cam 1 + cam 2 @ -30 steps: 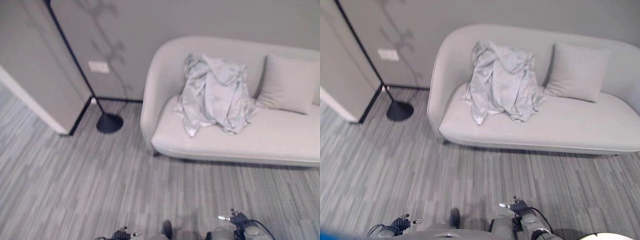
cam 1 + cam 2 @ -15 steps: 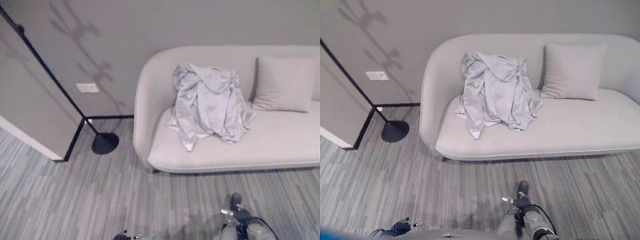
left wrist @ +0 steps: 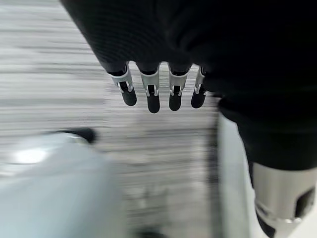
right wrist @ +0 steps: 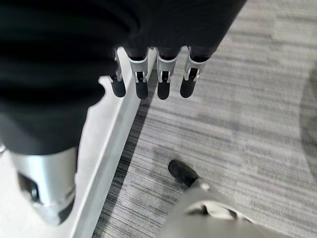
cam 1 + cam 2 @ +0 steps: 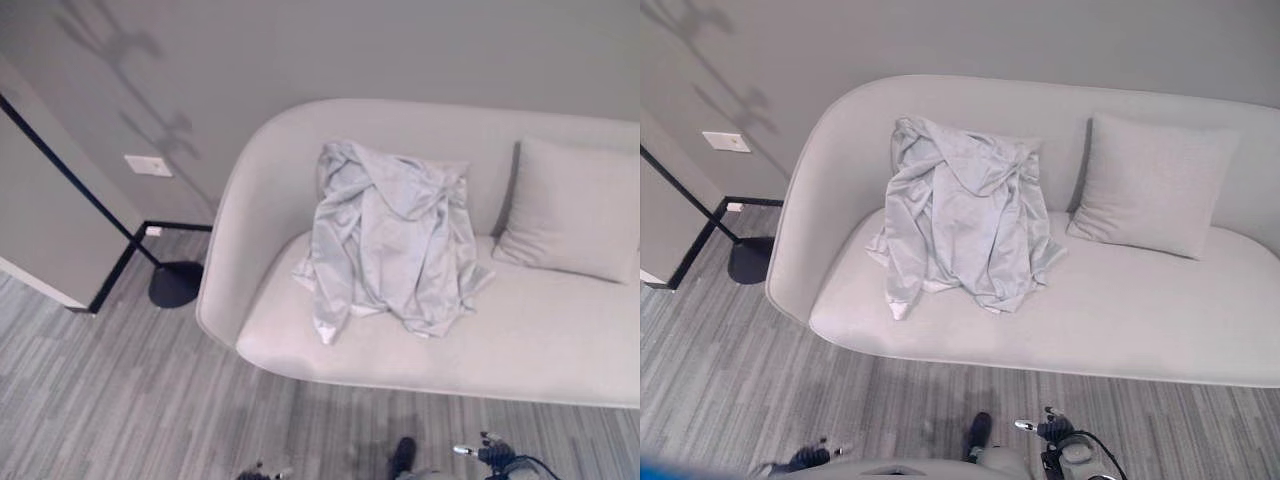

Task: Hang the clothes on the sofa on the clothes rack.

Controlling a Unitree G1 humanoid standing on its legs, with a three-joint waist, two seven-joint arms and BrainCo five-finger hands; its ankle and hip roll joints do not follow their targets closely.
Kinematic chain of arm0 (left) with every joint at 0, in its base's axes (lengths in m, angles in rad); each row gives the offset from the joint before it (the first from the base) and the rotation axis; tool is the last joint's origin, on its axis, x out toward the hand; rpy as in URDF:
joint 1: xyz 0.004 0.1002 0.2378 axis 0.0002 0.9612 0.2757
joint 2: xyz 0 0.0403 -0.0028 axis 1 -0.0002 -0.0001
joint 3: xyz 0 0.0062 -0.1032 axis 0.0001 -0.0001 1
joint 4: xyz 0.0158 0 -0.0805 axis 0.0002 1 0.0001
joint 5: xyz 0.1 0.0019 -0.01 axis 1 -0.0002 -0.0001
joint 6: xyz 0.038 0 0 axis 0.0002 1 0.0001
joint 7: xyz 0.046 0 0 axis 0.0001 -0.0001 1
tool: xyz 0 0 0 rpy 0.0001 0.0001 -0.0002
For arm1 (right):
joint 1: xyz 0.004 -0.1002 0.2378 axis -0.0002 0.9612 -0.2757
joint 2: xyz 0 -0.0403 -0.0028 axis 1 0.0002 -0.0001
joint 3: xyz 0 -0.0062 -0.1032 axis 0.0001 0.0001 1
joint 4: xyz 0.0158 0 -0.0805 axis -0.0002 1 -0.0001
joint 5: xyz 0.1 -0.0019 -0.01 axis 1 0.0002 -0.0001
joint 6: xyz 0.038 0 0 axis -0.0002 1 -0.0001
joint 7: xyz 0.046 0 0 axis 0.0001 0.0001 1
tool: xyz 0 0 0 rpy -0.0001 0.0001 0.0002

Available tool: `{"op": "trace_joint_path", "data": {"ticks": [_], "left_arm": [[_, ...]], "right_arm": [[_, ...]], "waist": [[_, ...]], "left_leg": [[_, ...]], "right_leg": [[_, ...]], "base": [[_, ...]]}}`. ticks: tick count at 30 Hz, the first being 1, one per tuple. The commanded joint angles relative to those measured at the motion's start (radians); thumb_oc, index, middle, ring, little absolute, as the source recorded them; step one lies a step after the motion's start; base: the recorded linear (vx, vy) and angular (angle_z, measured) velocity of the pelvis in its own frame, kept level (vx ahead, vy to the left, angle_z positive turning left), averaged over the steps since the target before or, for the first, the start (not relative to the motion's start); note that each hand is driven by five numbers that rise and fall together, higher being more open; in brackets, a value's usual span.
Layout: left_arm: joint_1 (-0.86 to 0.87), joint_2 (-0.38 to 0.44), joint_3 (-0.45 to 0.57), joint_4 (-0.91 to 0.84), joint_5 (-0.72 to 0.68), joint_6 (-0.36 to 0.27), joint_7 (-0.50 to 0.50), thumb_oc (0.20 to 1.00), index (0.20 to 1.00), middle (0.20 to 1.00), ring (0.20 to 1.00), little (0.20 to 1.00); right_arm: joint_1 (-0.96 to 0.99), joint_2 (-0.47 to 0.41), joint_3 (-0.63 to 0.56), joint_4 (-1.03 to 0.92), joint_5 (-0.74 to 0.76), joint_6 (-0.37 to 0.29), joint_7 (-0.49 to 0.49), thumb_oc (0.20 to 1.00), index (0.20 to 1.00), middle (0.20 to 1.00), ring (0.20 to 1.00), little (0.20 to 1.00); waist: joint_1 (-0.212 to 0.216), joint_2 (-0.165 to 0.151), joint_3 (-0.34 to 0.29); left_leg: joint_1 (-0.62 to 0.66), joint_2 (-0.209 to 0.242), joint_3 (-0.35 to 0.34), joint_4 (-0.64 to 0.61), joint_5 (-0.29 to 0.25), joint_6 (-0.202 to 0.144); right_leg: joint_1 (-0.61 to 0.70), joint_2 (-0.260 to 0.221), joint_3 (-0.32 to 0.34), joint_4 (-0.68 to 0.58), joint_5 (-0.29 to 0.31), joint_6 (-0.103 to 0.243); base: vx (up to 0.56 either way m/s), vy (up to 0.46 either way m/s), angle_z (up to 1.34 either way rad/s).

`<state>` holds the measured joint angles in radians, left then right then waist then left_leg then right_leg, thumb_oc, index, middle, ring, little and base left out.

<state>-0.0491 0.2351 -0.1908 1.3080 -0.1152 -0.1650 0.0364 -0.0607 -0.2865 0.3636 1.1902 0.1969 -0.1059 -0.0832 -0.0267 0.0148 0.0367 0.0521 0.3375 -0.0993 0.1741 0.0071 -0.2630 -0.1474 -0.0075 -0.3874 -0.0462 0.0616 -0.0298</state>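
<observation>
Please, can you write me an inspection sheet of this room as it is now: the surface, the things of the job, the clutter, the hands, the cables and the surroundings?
Surface: grey striped carpet floor; pale sofa against the wall.
Job's things: light grey garment lies crumpled over the sofa's back and seat, untouched; black pole with round base stands left of the sofa, apparently the rack.
Clutter: one cushion leaning on the sofa back, right of the garment.
Hands: left hand and right hand both well above the floor, fingers straight, holding nothing.
Cables: black cable looping at the right wrist.
Surroundings: grey wall with a white wall plate.
</observation>
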Motion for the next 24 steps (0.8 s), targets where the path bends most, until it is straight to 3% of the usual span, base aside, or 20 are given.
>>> {"op": "trace_joint_path", "data": {"ticks": [1,2,3,4,5,6,9,11,12,15,17,20,24], "left_arm": [[-0.028,0.06,-0.041,0.016,-0.044,-0.021,0.017,1.0,1.0,1.0,1.0,1.0],[-0.033,0.056,-0.038,0.016,-0.051,-0.02,0.021,1.0,1.0,1.0,1.0,1.0],[-0.034,0.056,-0.038,0.016,-0.051,-0.02,0.021,1.0,1.0,1.0,1.0,1.0],[-0.035,0.054,-0.037,0.015,-0.048,-0.02,0.021,1.0,1.0,1.0,1.0,1.0],[-0.036,0.054,-0.032,0.022,-0.045,-0.023,0.02,1.0,1.0,1.0,1.0,1.0],[-0.035,0.053,-0.028,0.032,-0.044,-0.026,0.018,1.0,1.0,1.0,1.0,1.0],[-0.016,0.052,-0.009,0.059,-0.044,-0.025,0.01,1.0,1.0,1.0,1.0,1.0],[0.015,0.057,0.007,0.087,-0.015,-0.003,-0.001,1.0,1.0,1.0,1.0,1.0],[0.023,0.059,0.01,0.093,-0.006,0.005,-0.002,1.0,1.0,1.0,1.0,1.0],[0.012,0.075,0.008,0.08,-0.011,0.005,-0.002,1.0,1.0,1.0,1.0,1.0],[0.009,0.09,0.009,0.065,-0.014,0.006,0.0,1.0,1.0,1.0,1.0,1.0],[0.006,0.093,0.011,0.062,-0.018,0.005,0.0,1.0,1.0,1.0,1.0,1.0],[0.006,0.1,0.012,0.038,-0.03,0.006,0.0,1.0,1.0,1.0,1.0,1.0]], "right_arm": [[-0.04,0.014,-0.023,0.013,0.014,-0.023,-0.004,1.0,1.0,1.0,1.0,1.0],[-0.055,0.009,-0.015,0.01,0.015,-0.027,-0.011,1.0,1.0,1.0,1.0,1.0],[-0.055,0.01,-0.015,0.01,0.015,-0.027,-0.011,1.0,1.0,1.0,1.0,1.0],[-0.058,0.01,-0.014,0.011,0.014,-0.027,-0.013,1.0,1.0,1.0,1.0,1.0],[-0.065,0.015,-0.009,0.01,0.011,-0.031,-0.016,1.0,1.0,1.0,1.0,1.0],[-0.071,0.022,-0.001,0.008,0.007,-0.035,-0.02,1.0,1.0,1.0,1.0,1.0],[-0.056,0.037,0.009,0.0,-0.002,-0.03,-0.019,1.0,1.0,1.0,1.0,1.0],[-0.023,0.054,0.015,0.014,-0.023,-0.017,-0.011,1.0,1.0,1.0,1.0,1.0],[-0.015,0.066,0.015,0.015,-0.028,-0.014,-0.011,1.0,1.0,1.0,1.0,1.0],[-0.011,0.08,0.018,0.021,-0.031,-0.007,-0.004,1.0,1.0,1.0,1.0,1.0],[-0.014,0.092,0.017,0.017,-0.04,-0.001,0.008,1.0,1.0,1.0,1.0,1.0],[-0.017,0.093,0.02,0.016,-0.042,-0.001,0.011,1.0,1.0,1.0,1.0,1.0],[-0.029,0.089,0.014,-0.003,-0.044,-0.006,0.013,1.0,1.0,1.0,1.0,1.0]], "waist": [[0.016,0.001,-0.012],[0.04,-0.001,-0.007],[0.038,-0.003,-0.01],[0.05,-0.001,-0.003],[0.066,0.001,0.004],[0.084,0.001,0.017],[0.098,-0.003,0.03],[0.097,-0.007,0.035],[0.089,-0.014,0.028],[0.078,-0.047,0.032],[0.074,-0.063,0.018],[0.077,-0.063,0.021],[0.065,-0.014,0.052]], "left_leg": [[-0.096,-0.117,-0.01,-0.261,0.062,0.129],[-0.159,-0.198,-0.011,-0.261,0.037,0.146],[-0.164,-0.201,-0.012,-0.261,0.04,0.147],[-0.198,-0.239,-0.017,-0.261,0.039,0.155],[-0.287,-0.309,-0.018,-0.261,0.051,0.164],[-0.37,-0.328,0.006,-0.261,0.048,0.153],[-0.428,-0.296,0.056,-0.261,0.055,0.137],[-0.389,-0.275,0.07,-0.261,0.064,0.141],[-0.363,-0.271,0.076,-0.261,0.088,0.135],[-0.301,-0.277,0.105,-0.261,0.094,0.153],[-0.224,-0.318,0.147,-0.261,0.065,0.192],[-0.209,-0.327,0.152,-0.261,0.058,0.2],[-0.121,-0.341,0.176,-0.261,0.024,0.24]], "right_leg": [[-0.055,-0.162,0.018,-0.041,0.031,0.236],[-0.054,-0.145,0.046,-0.041,0.0,0.224],[-0.058,-0.148,0.046,-0.041,0.002,0.225],[-0.058,-0.136,0.057,-0.041,-0.012,0.221],[-0.068,-0.119,0.073,-0.041,-0.04,0.211],[-0.057,-0.112,0.078,-0.041,-0.072,0.206],[-0.01,-0.086,0.102,-0.041,-0.114,0.202],[0.038,-0.066,0.129,-0.041,-0.128,0.194],[0.038,-0.071,0.139,-0.041,-0.116,0.195],[0.06,-0.095,0.145,-0.041,-0.088,0.208],[0.118,-0.153,0.145,-0.041,-0.018,0.239],[0.122,-0.162,0.147,-0.027,-0.01,0.243],[0.037,-0.202,0.133,0.256,-0.008,0.248]], "base": [[0.23,-0.076,0.08],[0.12,-0.021,0.09],[0.13,-0.041,-0.11],[0.14,-0.059,-0.22],[0.23,-0.089,-0.35],[0.26,-0.067,-0.05],[0.29,-0.017,-0.11],[0.48,0.094,0.01],[0.55,0.242,-0.32],[0.41,0.282,-0.27],[0.55,0.477,-0.21],[0.2,0.228,-0.1],[0.2,0.321,0.08]]}}
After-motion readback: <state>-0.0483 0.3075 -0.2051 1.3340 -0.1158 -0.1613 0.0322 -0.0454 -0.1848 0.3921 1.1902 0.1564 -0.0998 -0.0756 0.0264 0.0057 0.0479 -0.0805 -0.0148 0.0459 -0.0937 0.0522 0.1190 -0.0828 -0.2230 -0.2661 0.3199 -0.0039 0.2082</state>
